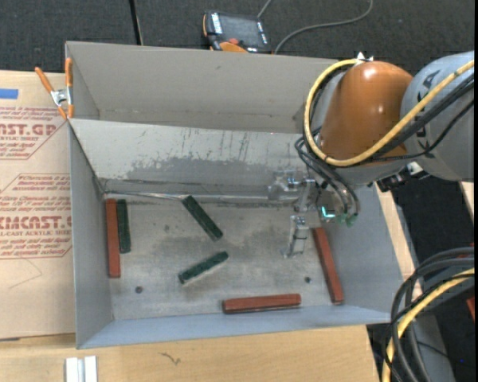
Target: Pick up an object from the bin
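the grey metal bin has a scuffed, dull floor with six flat, slim bars lying apart on it. the end effector, a thin metallic part under the arm's orange cover, hangs low near the bin's right wall; whether it is released or clenched cannot be told, and nothing is seen in its grasp. the right red-brown bar lies just beside it, along the right wall and running toward the front right corner. a front red-brown bar lies along the front edge. a left red-brown bar and an upright dark green bar lie side by side at the left wall. a slanted dark green bar and a lower dark green bar lie mid-floor.
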You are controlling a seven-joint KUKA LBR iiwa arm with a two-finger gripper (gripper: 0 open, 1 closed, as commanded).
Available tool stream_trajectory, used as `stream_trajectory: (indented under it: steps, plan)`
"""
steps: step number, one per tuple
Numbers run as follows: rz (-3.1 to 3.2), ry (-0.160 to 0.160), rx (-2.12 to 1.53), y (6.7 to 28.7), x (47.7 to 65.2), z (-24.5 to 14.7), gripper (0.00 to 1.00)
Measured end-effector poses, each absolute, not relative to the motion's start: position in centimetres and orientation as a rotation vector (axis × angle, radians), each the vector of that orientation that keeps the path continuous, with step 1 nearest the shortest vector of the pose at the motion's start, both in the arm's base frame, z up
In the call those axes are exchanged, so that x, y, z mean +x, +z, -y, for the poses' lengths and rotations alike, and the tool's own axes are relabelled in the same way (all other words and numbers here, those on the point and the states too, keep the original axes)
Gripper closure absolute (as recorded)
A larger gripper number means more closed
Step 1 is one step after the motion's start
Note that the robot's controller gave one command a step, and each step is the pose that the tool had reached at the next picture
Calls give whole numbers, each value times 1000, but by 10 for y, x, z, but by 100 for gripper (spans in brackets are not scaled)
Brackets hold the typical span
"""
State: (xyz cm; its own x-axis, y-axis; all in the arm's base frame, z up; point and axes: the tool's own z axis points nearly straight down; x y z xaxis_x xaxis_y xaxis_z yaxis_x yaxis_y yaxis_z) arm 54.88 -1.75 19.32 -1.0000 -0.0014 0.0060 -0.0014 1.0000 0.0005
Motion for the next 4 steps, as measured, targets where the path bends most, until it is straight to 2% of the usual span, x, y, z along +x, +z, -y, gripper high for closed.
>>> stream_trajectory:
  steps: [1, 2, 3, 4]
  plan:
    - [3134, -1, -156, 65, 592, 48, 0]
    - [3120, -3, 380, 70, 593, 5, 0]
    - [3131, -8, 260, 70, 565, -122, 0]
    - [3121, -2, 366, 101, 533, -135, 0]
